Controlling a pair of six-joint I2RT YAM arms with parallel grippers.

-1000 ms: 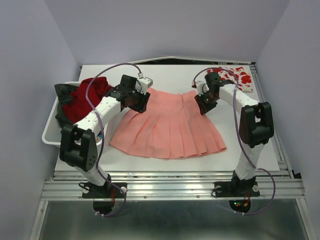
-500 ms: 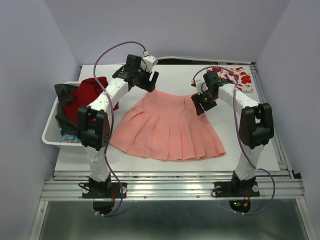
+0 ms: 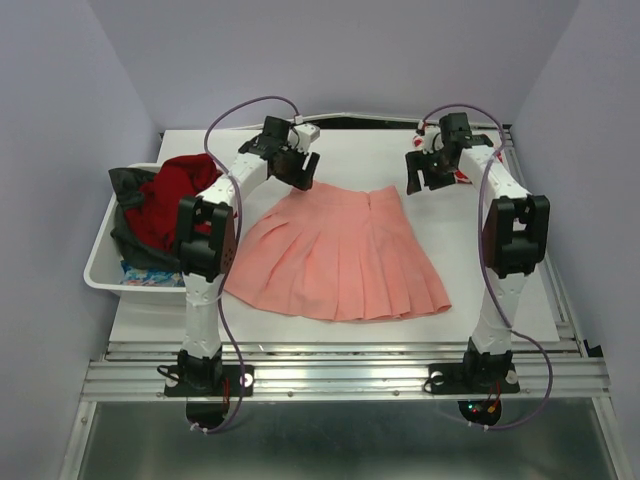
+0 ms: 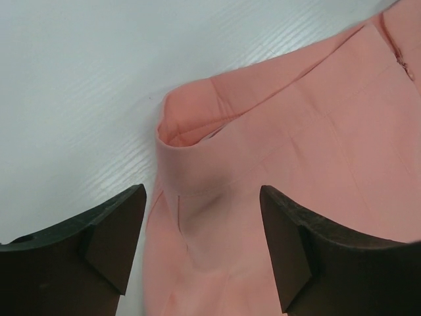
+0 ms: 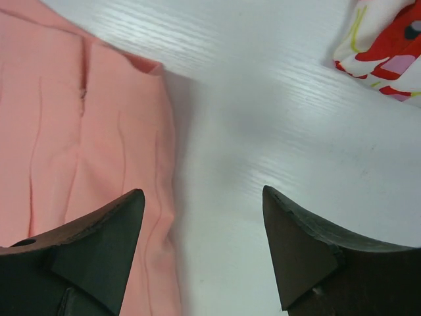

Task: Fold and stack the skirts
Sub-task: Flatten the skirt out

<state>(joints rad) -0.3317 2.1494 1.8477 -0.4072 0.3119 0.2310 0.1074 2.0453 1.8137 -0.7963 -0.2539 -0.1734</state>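
The salmon-pink pleated skirt (image 3: 340,250) lies spread flat mid-table, waistband toward the back. My left gripper (image 3: 298,172) is open and empty, hovering just above the waistband's left corner (image 4: 191,131). My right gripper (image 3: 428,175) is open and empty, above the bare table just right of the waistband's right corner (image 5: 141,66). The white skirt with red flower print (image 3: 480,155) lies folded at the back right, mostly behind my right arm; its edge shows in the right wrist view (image 5: 388,46).
A white bin (image 3: 100,268) at the table's left edge holds a red garment (image 3: 175,195), dark cloth and other clothes. The white tabletop (image 3: 350,150) is walled by pale panels at back and sides.
Both arms moved toward the back, off the pink skirt's waistband corners. Both grippers let go of it. The skirt now lies flatter and slightly shifted.
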